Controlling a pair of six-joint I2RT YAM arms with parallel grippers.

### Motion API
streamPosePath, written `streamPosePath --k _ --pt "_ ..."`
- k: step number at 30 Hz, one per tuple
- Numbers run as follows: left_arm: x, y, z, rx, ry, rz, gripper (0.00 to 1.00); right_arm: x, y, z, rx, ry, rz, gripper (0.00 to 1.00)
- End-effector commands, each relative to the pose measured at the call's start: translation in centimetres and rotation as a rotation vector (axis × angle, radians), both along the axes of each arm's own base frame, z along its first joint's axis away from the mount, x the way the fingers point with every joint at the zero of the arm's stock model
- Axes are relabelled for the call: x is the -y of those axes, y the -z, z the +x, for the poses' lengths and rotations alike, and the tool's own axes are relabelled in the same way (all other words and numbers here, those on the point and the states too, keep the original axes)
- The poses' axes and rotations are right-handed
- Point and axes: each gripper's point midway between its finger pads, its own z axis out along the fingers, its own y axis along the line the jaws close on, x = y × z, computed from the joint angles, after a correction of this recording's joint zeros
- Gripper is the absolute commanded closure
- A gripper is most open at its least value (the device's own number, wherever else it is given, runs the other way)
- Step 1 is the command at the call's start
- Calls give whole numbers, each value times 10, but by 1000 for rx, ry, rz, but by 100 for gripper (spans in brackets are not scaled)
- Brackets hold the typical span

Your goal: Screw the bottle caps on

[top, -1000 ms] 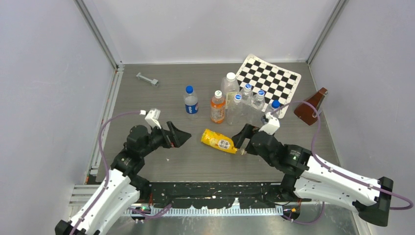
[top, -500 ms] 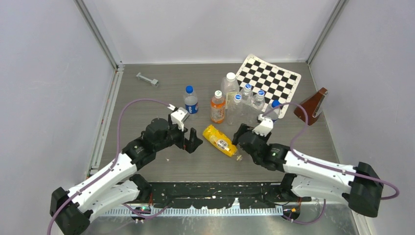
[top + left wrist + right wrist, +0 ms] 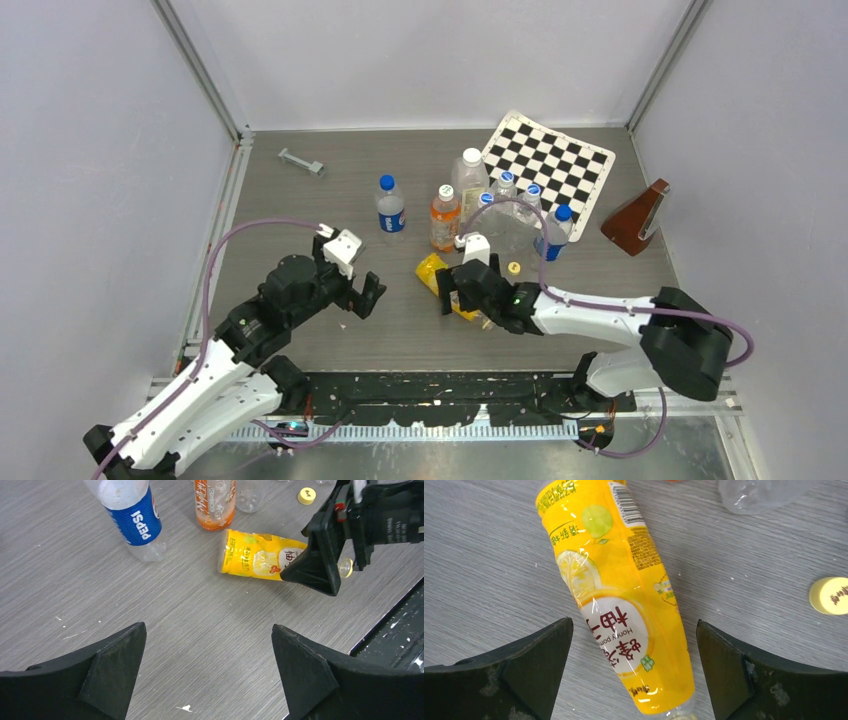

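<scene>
Right wrist view: yellow juice bottle [image 3: 619, 605] lying uncapped between jaws of wide-open right gripper [image 3: 634, 626], yellow cap [image 3: 830, 596] at its three o'clock; best clamped squarely mid-label, gently, before uprighting.

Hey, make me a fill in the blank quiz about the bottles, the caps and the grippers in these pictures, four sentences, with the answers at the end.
The yellow juice bottle is lying on its ___.
The loose cap on the table is ___ in colour.
The upright Pepsi bottle carries a ___ cap.
The right gripper straddles the yellow juice bottle with its jaws ___.
Missing words: side; yellow; blue; open.
</scene>
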Motion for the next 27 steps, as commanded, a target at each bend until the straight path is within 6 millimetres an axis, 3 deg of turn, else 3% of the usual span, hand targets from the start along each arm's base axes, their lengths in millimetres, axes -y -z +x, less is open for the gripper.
streamPosePath --k 1,6,9,16,17,18,22,27 --pt "-10 -15 1 61 -21 11 0 -23 -4 11 32 -94 -21 2" --pt "-15 -19 -3 75 -19 20 0 -36 21 -13 -63 -238 -88 16" --pt "-21 -27 -7 94 -15 37 0 -46 23 -29 -88 -338 -127 31" --pt "-41 -55 -19 163 -28 56 0 -84 14 -56 -91 -635 -229 46" --pt "-44 -58 -21 169 -28 58 0 -88 20 -66 -119 -685 -245 49" --pt "-46 -60 -23 175 -27 63 0 -97 14 -65 -101 -727 -247 49" --pt "-56 -66 -28 202 -40 67 0 -115 27 -85 -154 -889 -313 49" --pt "-64 -70 -34 227 -50 54 0 -120 38 -80 -159 -930 -393 39"
